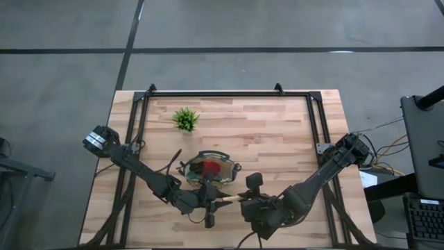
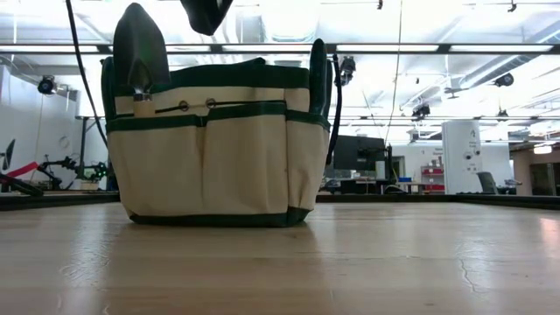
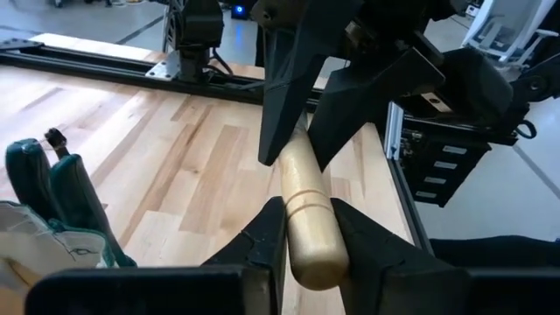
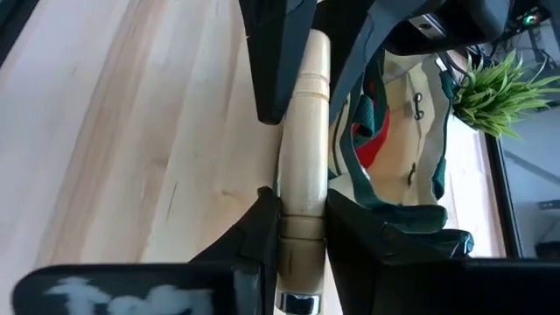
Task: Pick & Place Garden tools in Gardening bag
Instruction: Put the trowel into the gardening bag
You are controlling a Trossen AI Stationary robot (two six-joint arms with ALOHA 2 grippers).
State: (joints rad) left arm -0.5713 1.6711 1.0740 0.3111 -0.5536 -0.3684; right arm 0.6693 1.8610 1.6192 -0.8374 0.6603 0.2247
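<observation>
The tan gardening bag [image 1: 208,170] with dark green trim stands mid-table, with a red-headed piece [image 1: 211,168] inside it. In the low view, a trowel blade [image 2: 140,52] stands in one of the bag's [image 2: 210,149] pockets. Near the table's front edge, my left gripper [image 1: 206,201] and my right gripper [image 1: 248,201] face each other. Both are shut on one wooden-handled tool [image 1: 225,199]. The tool's metal head is hidden. My left gripper pinches the wooden handle's rounded free end [image 3: 313,249] between its two fingers. It comes level from the table's left and the fingers lie along the handle. The handle is level and clear of the table. My right gripper pinches the same handle just before its metal ferrule [image 4: 302,219] between its two fingers. It comes slanting down from the table's right, along the handle, with its fingertips just short of the left gripper's. The tool's head lies back under the gripper, hidden.
A small spiky green plant [image 1: 185,119] stands at the far side, left of centre. A black frame rail [image 1: 222,93] runs along the far edge and down both sides. Bare wood lies to the right of the bag [image 1: 291,146].
</observation>
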